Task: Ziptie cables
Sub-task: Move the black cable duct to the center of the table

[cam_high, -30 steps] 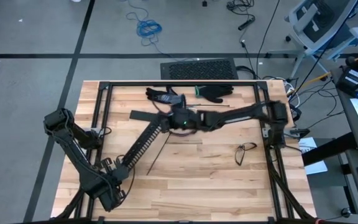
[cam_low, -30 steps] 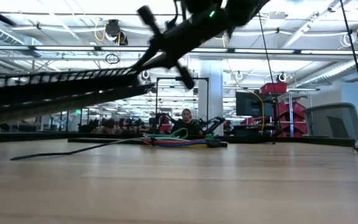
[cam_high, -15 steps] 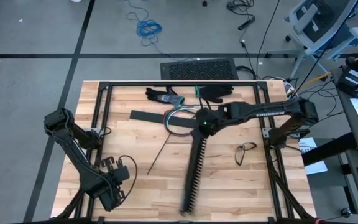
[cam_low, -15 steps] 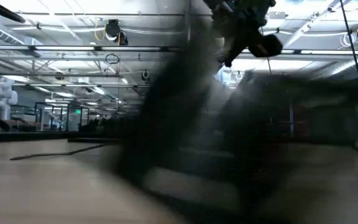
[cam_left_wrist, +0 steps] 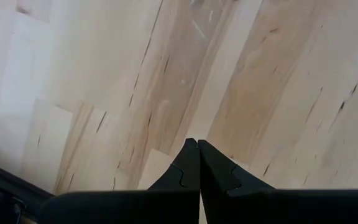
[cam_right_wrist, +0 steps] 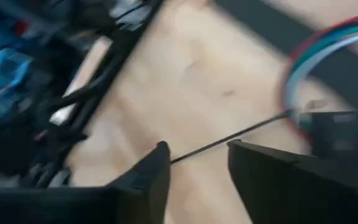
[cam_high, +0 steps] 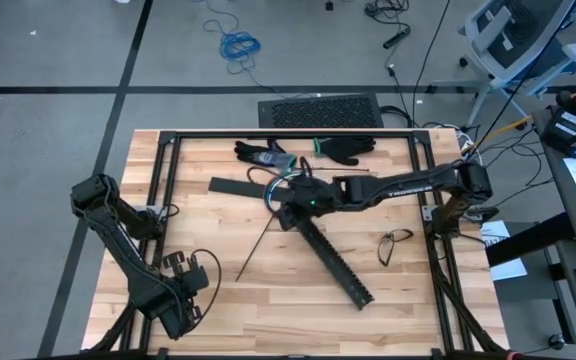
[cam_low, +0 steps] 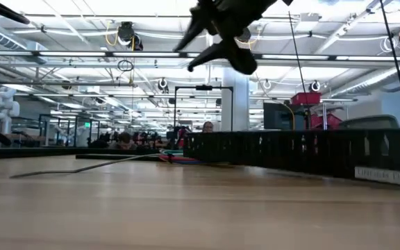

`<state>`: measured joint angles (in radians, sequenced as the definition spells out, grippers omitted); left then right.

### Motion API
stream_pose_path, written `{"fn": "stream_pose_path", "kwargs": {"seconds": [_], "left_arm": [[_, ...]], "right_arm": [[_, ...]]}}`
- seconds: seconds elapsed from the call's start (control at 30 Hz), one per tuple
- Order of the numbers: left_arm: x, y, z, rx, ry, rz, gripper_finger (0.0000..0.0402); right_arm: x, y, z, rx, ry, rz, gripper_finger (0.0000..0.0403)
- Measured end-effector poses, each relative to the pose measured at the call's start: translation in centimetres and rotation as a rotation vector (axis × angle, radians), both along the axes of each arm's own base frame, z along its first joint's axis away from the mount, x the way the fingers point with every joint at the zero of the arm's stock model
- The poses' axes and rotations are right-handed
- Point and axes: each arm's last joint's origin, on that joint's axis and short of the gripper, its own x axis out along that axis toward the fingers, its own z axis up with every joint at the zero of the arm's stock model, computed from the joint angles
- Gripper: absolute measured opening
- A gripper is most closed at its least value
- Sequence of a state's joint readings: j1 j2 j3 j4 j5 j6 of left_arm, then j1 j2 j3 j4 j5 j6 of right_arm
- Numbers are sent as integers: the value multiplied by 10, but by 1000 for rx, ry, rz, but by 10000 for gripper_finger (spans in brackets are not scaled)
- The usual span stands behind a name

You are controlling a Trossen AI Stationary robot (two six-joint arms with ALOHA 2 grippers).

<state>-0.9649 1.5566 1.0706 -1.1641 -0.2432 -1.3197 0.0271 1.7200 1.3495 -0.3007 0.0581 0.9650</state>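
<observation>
A: Reading anything off the parts?

B: Only white lettering on the right arm's long link in the high view, and a pale label on the near end of the black slotted duct (cam_low: 304, 154) in the low view. Both are too small to make out.

A: Shapes and materials, then.

B: The table (cam_high: 198, 300) is pale butcher-block wood, strips joined lengthwise, framed by black metal rails. The duct is a long, straight plastic channel with comb-like slots along its walls; it lies diagonally on the wood from the table's middle toward the near right. A thin black zip tie (cam_high: 258, 245) lies as a straight line to its left. At the far edge rest two black fabric gloves (cam_high: 348, 148) and a flat black strip (cam_high: 233, 186). A pair of thin-rimmed glasses (cam_high: 396, 240) sits near the right rail.

A: The cables?

B: The cables (cam_high: 286, 183) are thin, glossy wires curled in a loop, red, green and blue showing, just beyond the duct's far end.

A: And the grippers?

B: The right gripper (cam_right_wrist: 194, 158) hangs above the table's middle, by the duct's far end and the cables; its dark fingers stand apart with nothing between them. The left gripper (cam_left_wrist: 197, 144) waits at the near left, its notched fingertips pressed together, empty.
</observation>
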Motion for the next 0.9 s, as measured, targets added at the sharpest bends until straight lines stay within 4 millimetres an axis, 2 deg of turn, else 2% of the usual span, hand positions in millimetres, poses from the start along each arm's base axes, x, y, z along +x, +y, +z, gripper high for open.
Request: {"fn": "stream_pose_path", "kwargs": {"seconds": [0.1, 0.17, 0.23, 0.33, 0.4, 0.43, 0.5, 0.7, 0.83, 0.9], "left_arm": [[0, 0, 0, 0, 0, 1, 0], [0, 0, 0, 0, 0, 0, 0], [0, 0, 0, 2, 3, -17, 0], [0, 0, 0, 5, 8, -45, 0], [1, 1, 0, 8, 6, -46, 0], [2, 1, 0, 10, 3, -45, 0], [3, 2, 0, 11, 1, -40, 0], [5, 3, 0, 9, 0, -27, 0], [5, 3, 0, 9, -1, -27, 0], [5, 3, 0, 8, 0, -27, 0]], "right_arm": [[4, 11, -2, -19, -23, 116, 187], [-2, 17, 1, -67, 10, 132, 197], [-18, 19, 1, -104, 136, 145, 201], [-48, 22, -10, -153, 452, 182, 202], [-67, 29, -17, -194, 646, 184, 203], [-72, 34, -18, -201, 685, 183, 203], [-78, 46, -17, -198, 709, 176, 203], [-75, 87, -15, -123, 552, 47, 203], [-84, 92, -22, -146, 615, -131, 203], [-83, 93, -28, -147, 642, -160, 203]]}}
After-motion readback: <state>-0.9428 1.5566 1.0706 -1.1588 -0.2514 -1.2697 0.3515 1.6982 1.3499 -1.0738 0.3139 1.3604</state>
